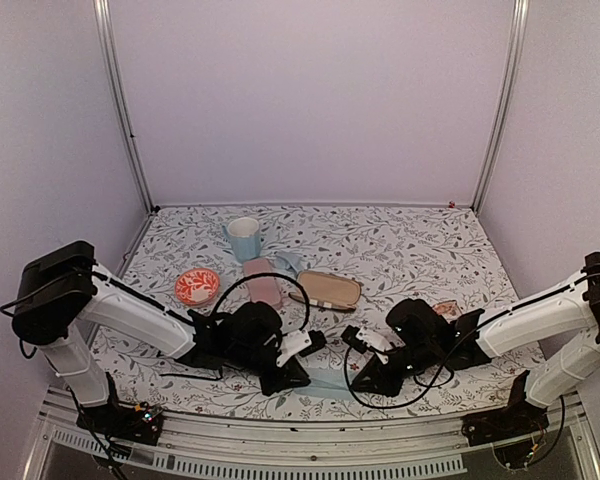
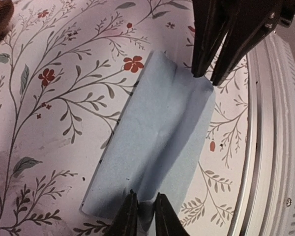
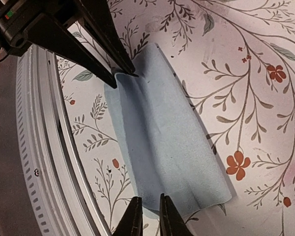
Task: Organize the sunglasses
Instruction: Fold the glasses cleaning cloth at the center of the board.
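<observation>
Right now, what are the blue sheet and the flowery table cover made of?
The blue sheet looks like soft matte cloth, probably microfibre: it creases and folds softly. The table cover looks like smooth printed vinyl, faintly shiny; I can't be sure.

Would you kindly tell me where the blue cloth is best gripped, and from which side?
Probably at a short end of the blue cloth, from above, jaws straddling the lengthwise crease: it lies flat on the table, and only that raised fold offers something to pinch.

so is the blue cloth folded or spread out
Folded: the blue cloth lies as a narrow strip with a lengthwise crease.
</observation>
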Motion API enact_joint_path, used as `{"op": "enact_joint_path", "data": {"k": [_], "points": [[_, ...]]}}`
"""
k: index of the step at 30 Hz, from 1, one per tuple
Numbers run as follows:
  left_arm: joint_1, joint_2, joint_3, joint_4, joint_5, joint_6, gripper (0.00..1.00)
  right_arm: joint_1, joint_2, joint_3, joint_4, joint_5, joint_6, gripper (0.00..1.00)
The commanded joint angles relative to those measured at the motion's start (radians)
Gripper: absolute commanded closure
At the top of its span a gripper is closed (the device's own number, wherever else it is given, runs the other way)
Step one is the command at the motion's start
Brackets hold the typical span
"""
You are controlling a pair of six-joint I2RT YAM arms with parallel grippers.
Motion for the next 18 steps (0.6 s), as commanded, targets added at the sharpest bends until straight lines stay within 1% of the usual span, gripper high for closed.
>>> {"op": "enact_joint_path", "data": {"k": [1, 9, 13, 14, 16, 18], "points": [[-0.022, -0.039, -0.022, -0.029, 0.009, -0.006, 0.84, 0.020, -0.021, -0.018, 0.041, -0.039, 0.024, 0.85], [-0.048, -0.094, -0.039, -0.096, 0.022, -0.003, 0.76, 0.031, -0.065, -0.042, 0.043, -0.035, 0.052, 0.83], [-0.052, -0.130, -0.051, -0.120, 0.033, 0.005, 0.72, 0.030, -0.108, -0.041, 0.033, 0.022, 0.073, 0.82], [-0.051, -0.139, -0.054, -0.123, 0.032, 0.008, 0.71, 0.030, -0.114, -0.037, 0.025, 0.048, 0.082, 0.78], [-0.051, -0.155, -0.052, -0.119, 0.003, 0.008, 0.70, 0.019, -0.112, -0.022, 0.007, 0.093, 0.101, 0.75], [-0.040, -0.159, -0.044, -0.114, -0.020, 0.004, 0.67, -0.008, -0.095, -0.002, -0.014, 0.107, 0.116, 0.74]]}}
